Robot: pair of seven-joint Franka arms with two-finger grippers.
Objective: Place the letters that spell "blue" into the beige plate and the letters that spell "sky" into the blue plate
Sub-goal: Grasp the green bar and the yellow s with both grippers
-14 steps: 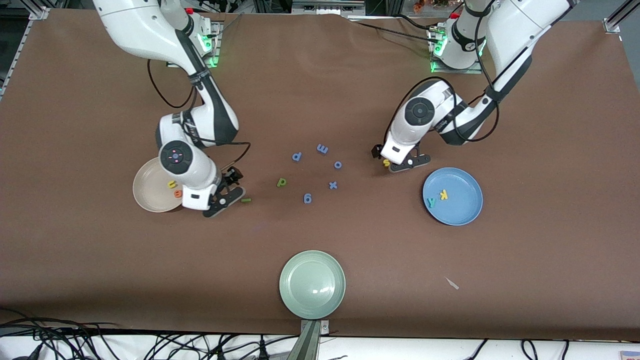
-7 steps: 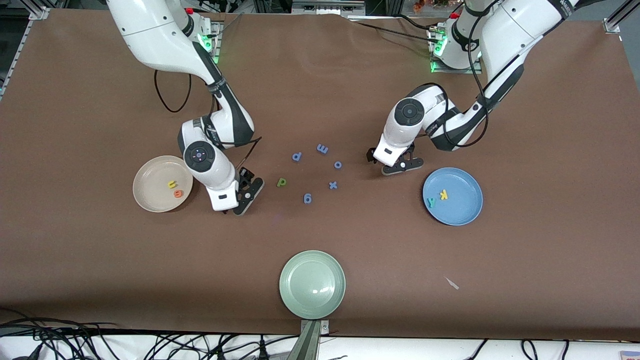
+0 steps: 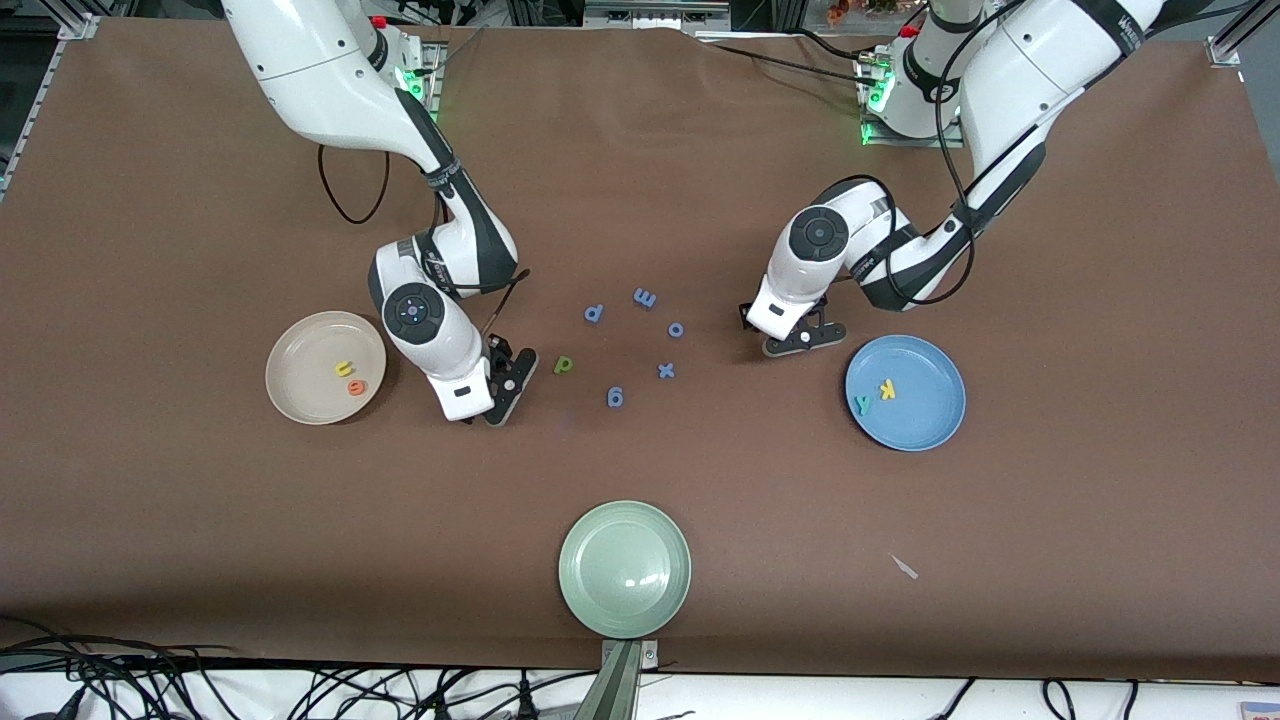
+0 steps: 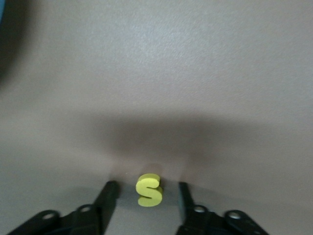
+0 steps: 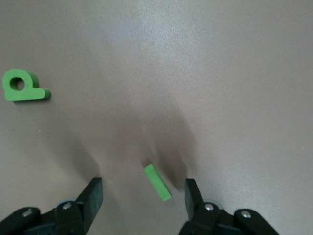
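Note:
The beige plate (image 3: pixel 290 395) holds the yellow "u" (image 3: pixel 344 369) and orange "e" (image 3: pixel 356 387). The blue plate (image 3: pixel 930 410) holds the "k" (image 3: pixel 886 390) and teal "y" (image 3: pixel 862 404). My right gripper (image 3: pixel 497 385) is low over the table between the beige plate and the green "b" (image 3: pixel 563 365). In the right wrist view it stands open (image 5: pixel 143 186) around the green "l" bar (image 5: pixel 157 182), with gaps on both sides. My left gripper (image 3: pixel 795 335) (image 4: pixel 147 186) is open around the yellow "s" (image 4: pixel 149 190) beside the blue plate, not touching it.
Several periwinkle letters lie mid-table, among them an "o" (image 3: pixel 676 329), an "x" (image 3: pixel 666 370) and one (image 3: pixel 615 397) nearest the camera. A pale green plate (image 3: pixel 600 600) sits at the table's near edge. A small white scrap (image 3: pixel 904 567) lies toward the left arm's end.
My right gripper swung from beside the beige plate to over the "l" bar, now hidden under it in the front view. My left gripper settled around the "s".

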